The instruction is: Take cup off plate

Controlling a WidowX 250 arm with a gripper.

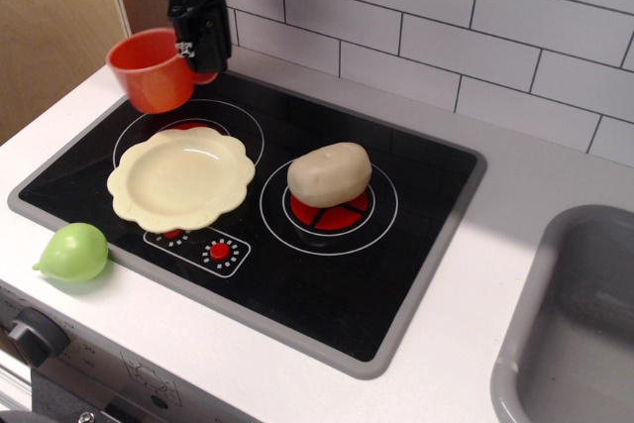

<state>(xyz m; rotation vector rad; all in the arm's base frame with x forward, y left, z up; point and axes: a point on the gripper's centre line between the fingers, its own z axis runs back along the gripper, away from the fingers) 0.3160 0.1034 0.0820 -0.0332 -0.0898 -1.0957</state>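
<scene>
The orange-red cup [149, 70] hangs upright in the air, behind and left of the plate, over the stove's back-left corner. My black gripper [201, 52] is shut on the cup's handle side at its right rim. The cream scalloped plate [181, 176] lies bare on the front-left burner of the black toy stove [327, 264]. The cup no longer overlaps the plate.
A beige potato-like toy [330, 174] sits on the right burner. A green pear toy [72, 252] lies on the white counter front left. A grey sink [575, 324] is at the right. White tile wall behind; a wooden panel [50, 27] at the left.
</scene>
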